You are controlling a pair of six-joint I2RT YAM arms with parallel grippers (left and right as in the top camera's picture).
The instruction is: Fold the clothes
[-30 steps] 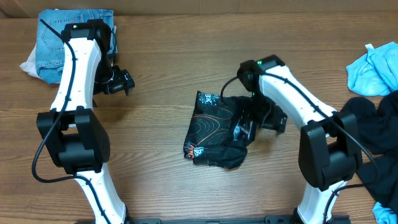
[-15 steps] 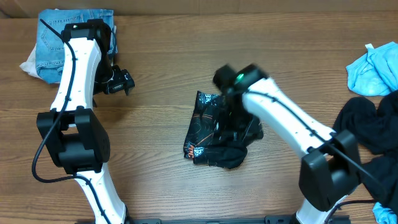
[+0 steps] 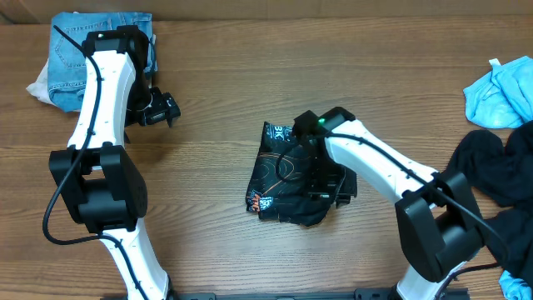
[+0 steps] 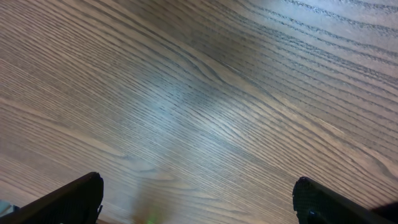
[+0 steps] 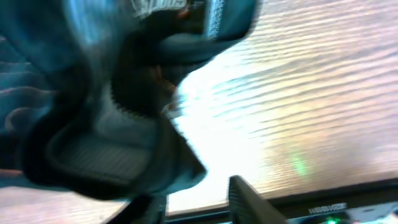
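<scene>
A black garment with orange line print lies crumpled at the table's middle. My right gripper is down on its right part, near the rumpled black edge. In the right wrist view, which is blurred, the black cloth hangs over the left finger, and bright table shows in the narrow gap between the fingers of the right gripper. Whether cloth is pinched does not show. My left gripper hovers open over bare wood at the left, its dark fingertips wide apart with nothing between them.
Folded blue jeans sit at the back left on a white cloth. A light blue garment and a black pile lie at the right edge.
My right arm shifted toward the front over the black garment and settled on its right part, jaws narrowing. The garment's right side is more bunched. The left arm has not moved.
</scene>
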